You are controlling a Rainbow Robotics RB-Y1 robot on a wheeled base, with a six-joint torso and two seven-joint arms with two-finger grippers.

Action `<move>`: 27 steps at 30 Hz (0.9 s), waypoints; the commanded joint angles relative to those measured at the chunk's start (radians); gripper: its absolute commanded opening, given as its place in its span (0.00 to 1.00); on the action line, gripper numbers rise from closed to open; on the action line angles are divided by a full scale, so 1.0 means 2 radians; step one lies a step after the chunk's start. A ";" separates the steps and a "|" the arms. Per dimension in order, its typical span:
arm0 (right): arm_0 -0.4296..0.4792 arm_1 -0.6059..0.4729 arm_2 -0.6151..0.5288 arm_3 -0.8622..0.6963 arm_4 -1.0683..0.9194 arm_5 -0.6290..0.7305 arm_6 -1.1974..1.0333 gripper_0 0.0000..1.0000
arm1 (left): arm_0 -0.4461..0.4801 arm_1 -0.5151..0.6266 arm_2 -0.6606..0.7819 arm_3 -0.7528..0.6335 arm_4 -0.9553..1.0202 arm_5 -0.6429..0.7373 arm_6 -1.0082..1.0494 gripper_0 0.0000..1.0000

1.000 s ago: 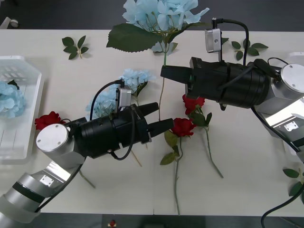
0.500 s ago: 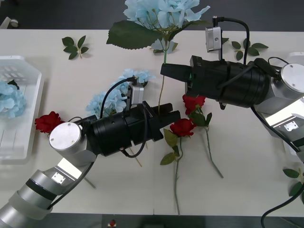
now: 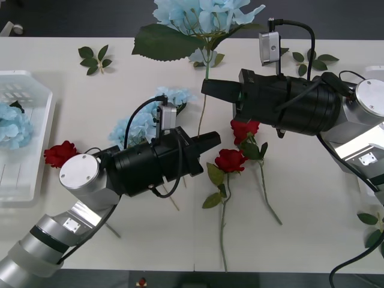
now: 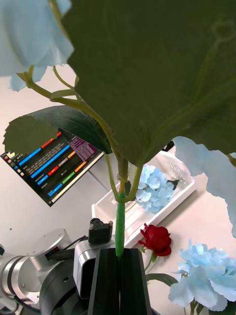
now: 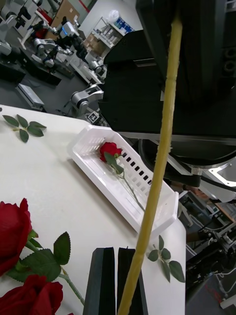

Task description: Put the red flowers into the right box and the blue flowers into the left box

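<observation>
My right gripper (image 3: pixel 206 90) (image 4: pixel 119 251) is shut on the stem of a blue flower (image 3: pixel 201 15), held upright above the table's middle. My left gripper (image 3: pixel 211 141) (image 5: pixel 116 251) is shut at the lower, yellowish part of that stem (image 5: pixel 157 162). Two more blue flowers lie by the left arm. Three red flowers (image 3: pixel 60 153) (image 3: pixel 231 160) (image 3: pixel 243 129) lie on the table. The left box (image 3: pixel 24 84) holds a blue flower (image 3: pixel 12 126). The right box (image 5: pixel 118 197) holds a red flower (image 5: pixel 109 149).
Loose green leaf sprigs lie at the back left (image 3: pixel 95 59), the back right (image 3: pixel 315 60) and the right edge (image 3: pixel 372 225). The table's front edge (image 3: pixel 240 269) runs just in front of the rose stems. Both arms crowd the centre.
My left gripper moved right toward the hanging stem with its fingers spread, and those fingers have now closed at the stem. The right gripper and its flower barely shifted.
</observation>
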 commanded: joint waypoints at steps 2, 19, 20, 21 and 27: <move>-0.012 -0.009 0.000 -0.021 0.002 -0.012 -0.016 0.57 | -0.004 0.031 0.009 -0.006 0.036 0.000 0.000 0.00; -0.018 -0.045 0.000 -0.030 0.004 -0.021 -0.006 1.00 | 0.081 0.204 0.143 -0.036 0.139 0.010 0.000 0.00; -0.022 -0.057 0.000 -0.034 0.011 -0.021 -0.007 1.00 | 0.090 0.219 0.162 -0.036 0.135 0.010 0.000 0.00; -0.025 -0.068 0.001 -0.038 0.017 -0.021 -0.009 1.00 | 0.097 0.230 0.177 -0.035 0.130 0.010 0.000 0.00; -0.055 -0.180 0.045 -0.067 0.069 -0.022 -0.072 1.00 | 0.131 0.289 0.269 -0.022 0.058 0.019 0.006 0.00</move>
